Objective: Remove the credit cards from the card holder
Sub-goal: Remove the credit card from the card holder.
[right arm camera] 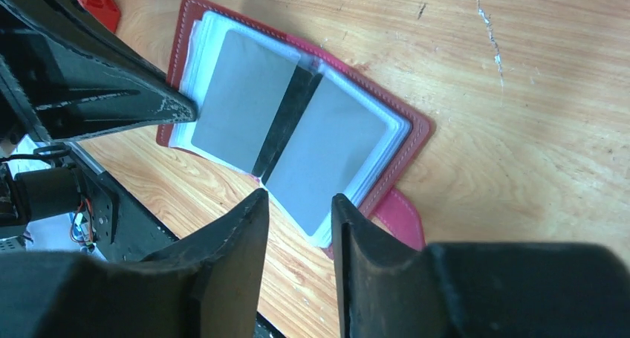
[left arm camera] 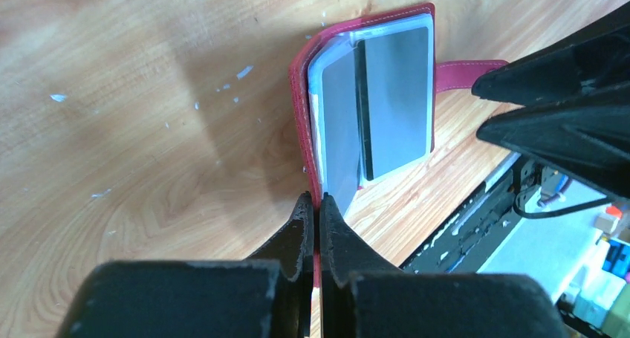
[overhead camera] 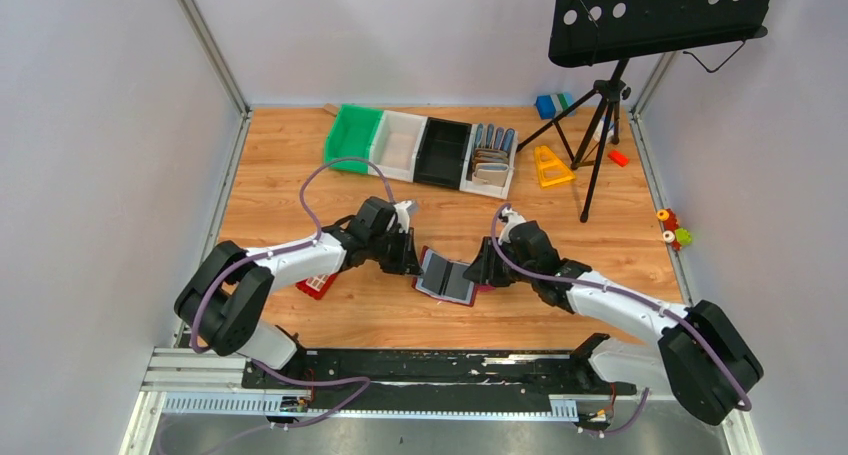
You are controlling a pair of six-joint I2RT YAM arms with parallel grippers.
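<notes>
Red piece [overhead camera: 314, 286]: it lies flat on the table [overhead camera: 300, 175] under the left arm, apart from the holder. We judge that a low swing of that arm could sweep it along.

Left claw [left arm camera: 316, 212]: closed, its fingers pinched on the maroon cover edge at the holder's left side. This is our anchor. If the thin leather slips out of the pinch, we think the holder would skate or fold shut at the first pull.

Holder [overhead camera: 447, 277]: it lies open on the table between the two claws, its snap tab sticking out on the right side. Lifting the pinned cover too far could flip the pages closed.

Cards [right arm camera: 241, 104]: they sit in the holder's clear sleeves, with grey faces showing on both pages and a dark strip between them. We see none out yet.

Right claw [right arm camera: 299, 198]: open, with a finger on either side of the right page's near edge and nothing gripped. The main risk is closing on sleeve and card together, which would drag the whole holder. A smooth card caught only at its rim could also slip free.
</notes>
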